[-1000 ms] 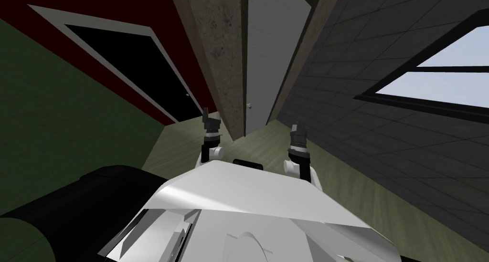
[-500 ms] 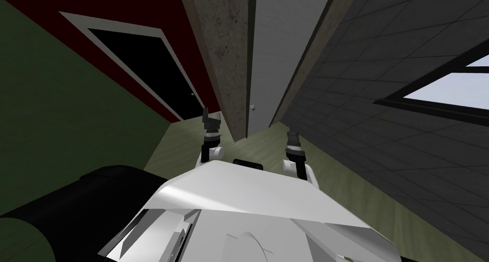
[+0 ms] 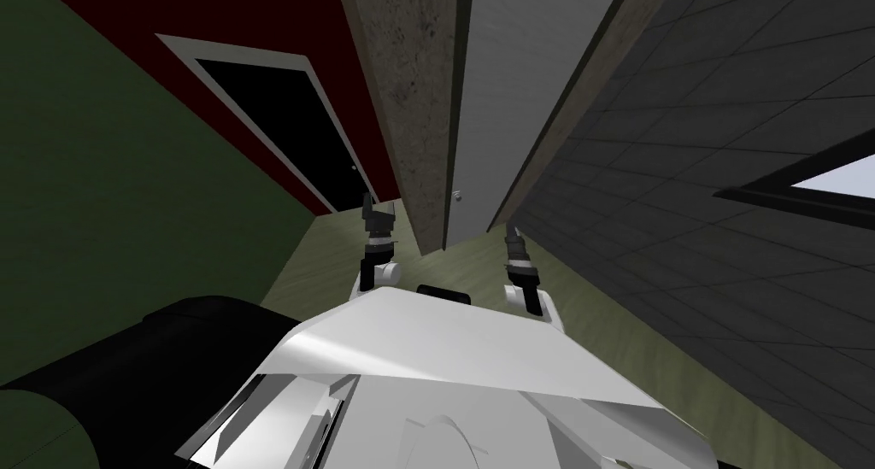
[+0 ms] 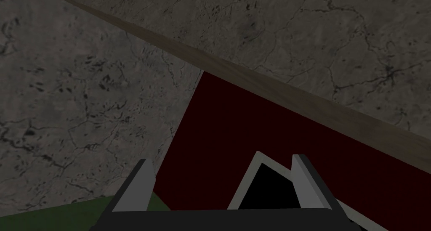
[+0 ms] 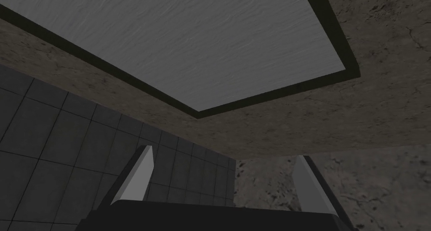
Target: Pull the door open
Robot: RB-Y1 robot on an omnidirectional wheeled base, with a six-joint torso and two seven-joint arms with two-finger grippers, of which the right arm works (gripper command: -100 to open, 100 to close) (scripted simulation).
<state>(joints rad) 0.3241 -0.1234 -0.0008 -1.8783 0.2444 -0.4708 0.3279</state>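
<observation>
A light grey door [image 3: 504,105] stands straight ahead in a dark frame, between a mottled stone wall and a dark tiled wall. Its small round knob [image 3: 459,196] sits near the door's left edge, low in the head view. My right gripper [image 3: 513,232] is raised in front of the door's lower right side, a short way right of the knob and apart from it. Its fingers are open with nothing between them, and the right wrist view looks up at the door's upper panel [image 5: 202,39]. My left gripper [image 3: 373,202] is held up by the stone wall, open and empty.
The mottled stone wall [image 3: 402,105] juts toward me just left of the door. A second door, black and shut, with a white frame is in the red wall further left. The dark tiled wall [image 3: 701,190] with a window runs along my right. The floor is greenish planks.
I have moved closer to the door and turned a little, so the window has slid off to the right. My right gripper has swung left toward the door.
</observation>
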